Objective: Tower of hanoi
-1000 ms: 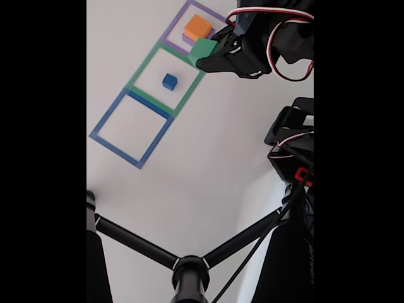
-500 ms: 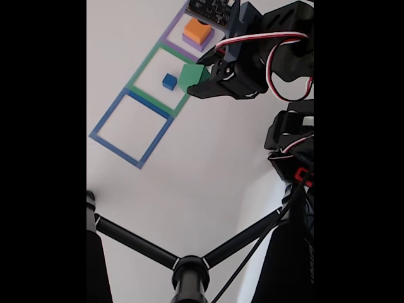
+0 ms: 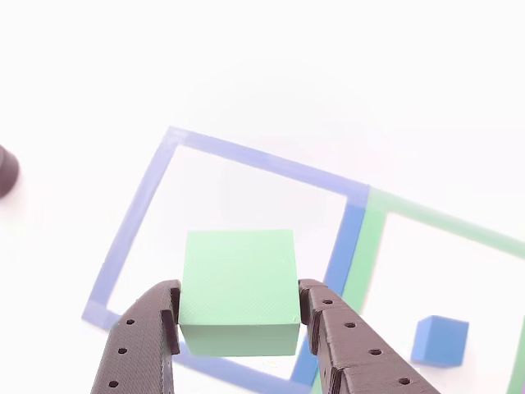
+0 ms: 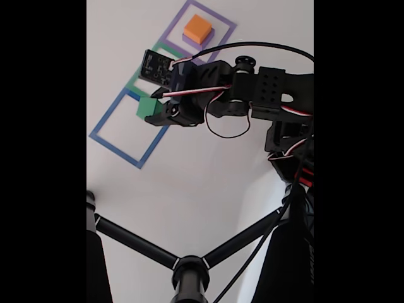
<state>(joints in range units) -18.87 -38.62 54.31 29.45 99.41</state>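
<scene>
My gripper (image 3: pixel 239 318) is shut on the green block (image 3: pixel 239 289), its two dark fingers (image 3: pixel 139 345) pressing the block's sides. The block hangs over the blue square outline (image 3: pixel 148 201). In the fixed view the green block (image 4: pixel 148 106) shows at the gripper's tip (image 4: pixel 151 113), above the blue outline's upper right corner (image 4: pixel 107 117). The small blue cube (image 3: pixel 440 340) lies inside the green outline (image 3: pixel 373 246); the arm hides it in the fixed view. The orange block (image 4: pixel 197 26) sits on the purple slab (image 4: pixel 208 39) inside the purple outline (image 4: pixel 221 22).
Black tripod legs (image 4: pixel 158 249) cross the lower part of the fixed view. The arm's black body and red-white wires (image 4: pixel 290 151) fill the right side. A dark round object (image 3: pixel 6 171) sits at the left edge of the other view.
The gripper has carried the green block from beside the purple outline, past the green outline and the blue cube, down-left to over the blue outline.
</scene>
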